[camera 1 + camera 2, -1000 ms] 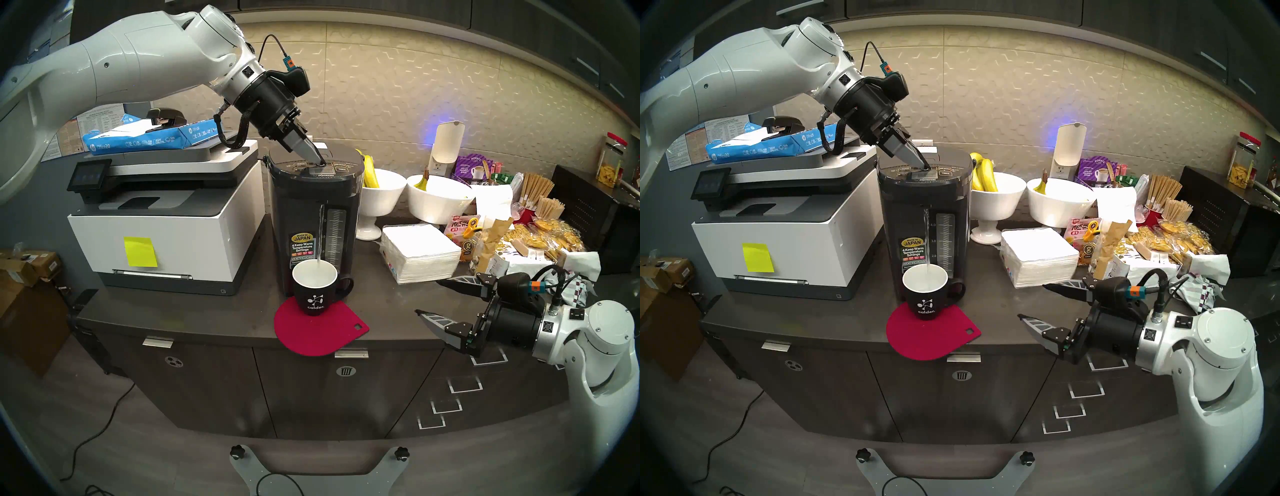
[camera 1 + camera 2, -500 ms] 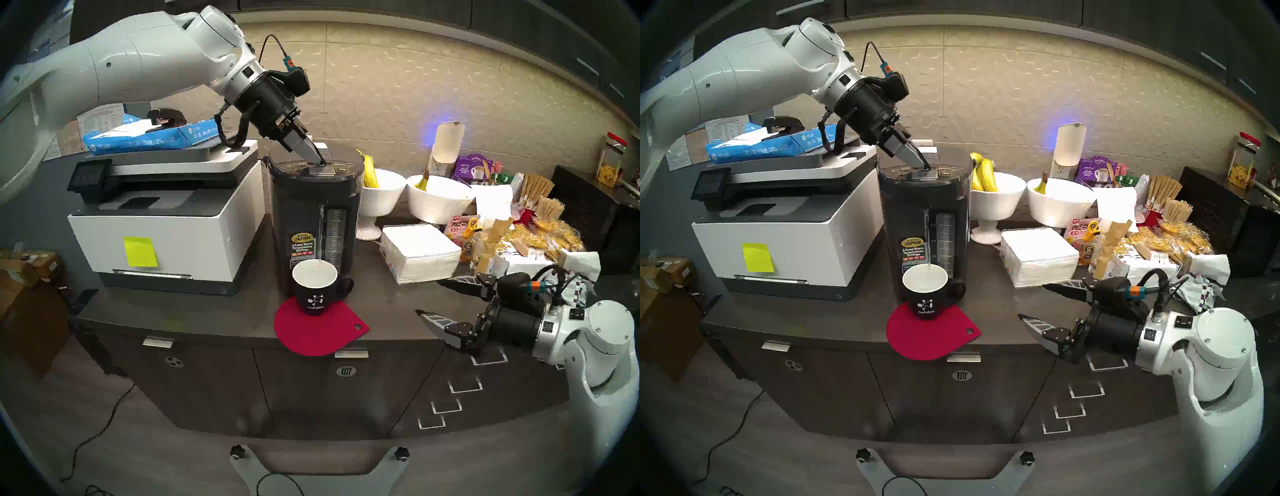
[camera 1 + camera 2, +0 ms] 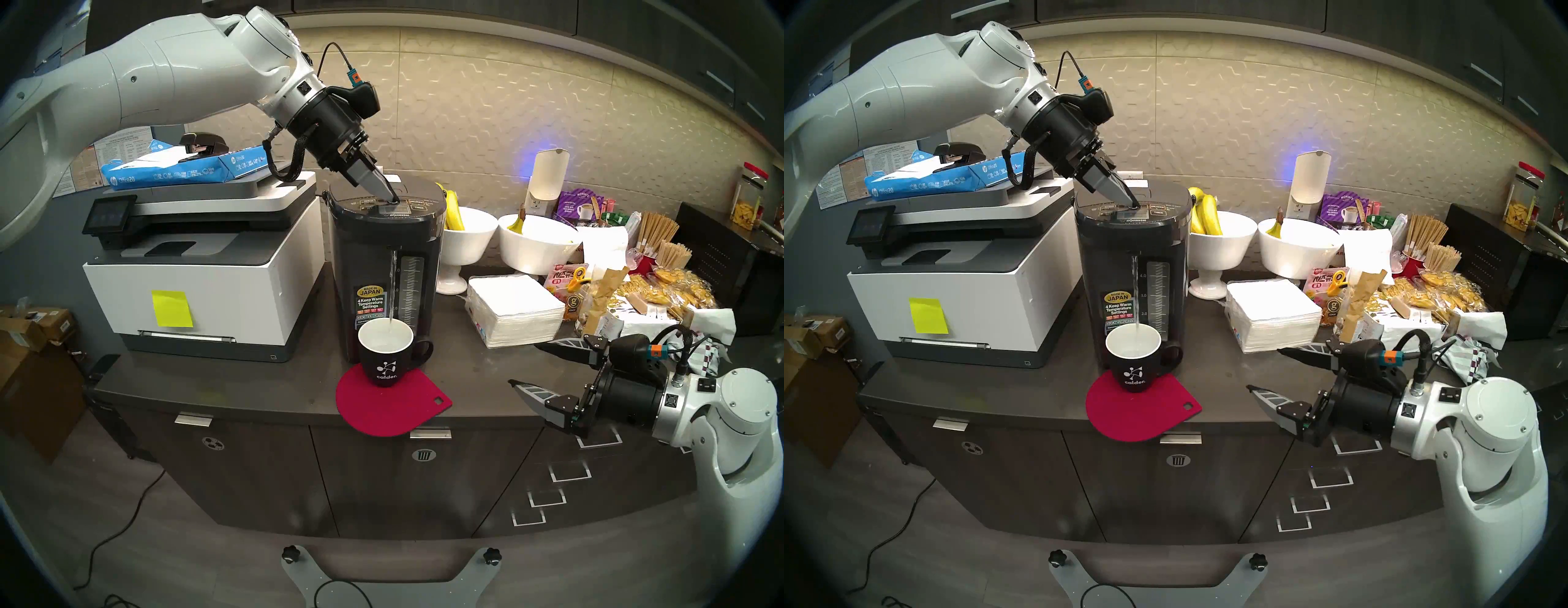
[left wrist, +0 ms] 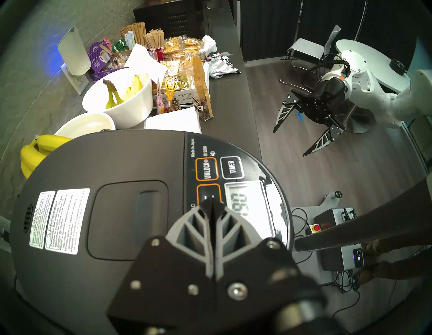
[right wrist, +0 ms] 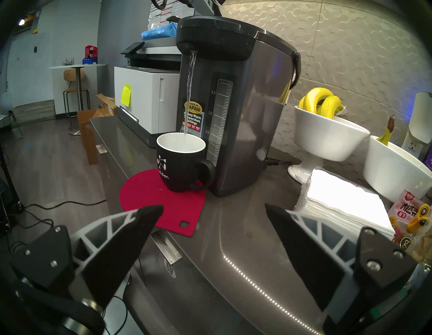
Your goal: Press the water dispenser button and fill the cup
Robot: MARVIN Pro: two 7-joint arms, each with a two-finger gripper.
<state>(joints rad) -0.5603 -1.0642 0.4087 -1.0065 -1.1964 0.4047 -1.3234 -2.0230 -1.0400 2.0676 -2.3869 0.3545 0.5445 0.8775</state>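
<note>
The dark grey water dispenser (image 3: 384,237) (image 3: 1132,242) (image 5: 236,98) stands mid-counter beside the printer. My left gripper (image 3: 394,199) (image 3: 1134,206) (image 4: 211,203) is shut with nothing held, its joined tips pressing down on the gold-outlined button (image 4: 207,193) just below UNLOCK; the tips hide most of the button's lettering. A thin stream of water falls from the spout into the black cup (image 3: 385,358) (image 3: 1134,361) (image 5: 181,161), which stands on a red mat (image 3: 392,403) (image 5: 163,201). My right gripper (image 3: 524,365) (image 3: 1263,369) (image 5: 214,210) hovers open and empty at the counter's right front.
A white-and-grey printer (image 3: 199,267) stands left of the dispenser. Two white bowls with bananas (image 3: 466,233) (image 3: 536,242), a napkin stack (image 3: 515,310) and snack packets (image 3: 645,293) crowd the right. The mat's front part sticks out over the counter's front edge (image 3: 263,405).
Both arms have held their poses. Water keeps streaming into the cup.
</note>
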